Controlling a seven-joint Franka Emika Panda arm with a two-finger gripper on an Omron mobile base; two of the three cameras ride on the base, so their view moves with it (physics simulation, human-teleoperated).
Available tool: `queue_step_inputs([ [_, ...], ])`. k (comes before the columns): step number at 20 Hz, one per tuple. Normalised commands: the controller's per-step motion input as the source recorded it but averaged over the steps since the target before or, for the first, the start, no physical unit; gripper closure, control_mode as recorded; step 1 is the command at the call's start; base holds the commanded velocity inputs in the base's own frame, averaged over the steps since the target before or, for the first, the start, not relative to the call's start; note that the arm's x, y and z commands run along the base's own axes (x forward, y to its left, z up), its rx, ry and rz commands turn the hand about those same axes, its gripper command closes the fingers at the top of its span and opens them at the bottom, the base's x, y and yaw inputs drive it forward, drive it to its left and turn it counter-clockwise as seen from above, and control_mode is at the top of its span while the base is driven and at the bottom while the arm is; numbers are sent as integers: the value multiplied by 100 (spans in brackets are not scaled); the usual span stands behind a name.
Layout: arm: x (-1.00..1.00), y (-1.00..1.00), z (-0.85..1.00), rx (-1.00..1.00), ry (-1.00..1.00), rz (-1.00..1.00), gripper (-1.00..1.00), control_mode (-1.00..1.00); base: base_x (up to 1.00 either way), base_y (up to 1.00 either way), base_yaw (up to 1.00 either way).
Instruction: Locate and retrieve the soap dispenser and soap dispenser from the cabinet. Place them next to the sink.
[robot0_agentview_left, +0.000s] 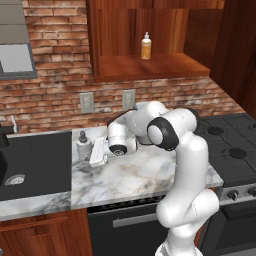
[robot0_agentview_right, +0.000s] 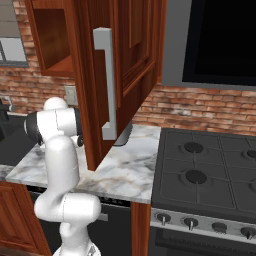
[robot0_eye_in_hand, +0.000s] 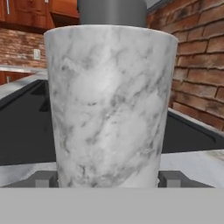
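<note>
My end effector brackets the marbled dispenser beside the sink, grip undeterminable; the orange bottle remains in the cabinet.

Colours in front of you

Your marbled dispenser is grey-white veined with a dark pump head; the orange bottle wears a white cap; reddish-brown cabinet; black sink; grey-veined white counter.
</note>
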Motion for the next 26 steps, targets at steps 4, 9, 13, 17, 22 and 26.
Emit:
queue_step_inputs([
  [4,7,9,-9,0,0,0,-100,-100,0,0,0],
  [9,10,2,-20,0,0,0,-100,-100,0,0,0],
  [13,6,-4,-22,2,0,0,-100,-100,0,0,0],
  [17,5,-6,-2,0,1,0,-100,-100,0,0,0],
  [22,10,-19,32,-6,2,-3,-100,-100,0,0,0],
  [26,0,-16,53,-14,0,-6,-100,-100,0,0,0],
])
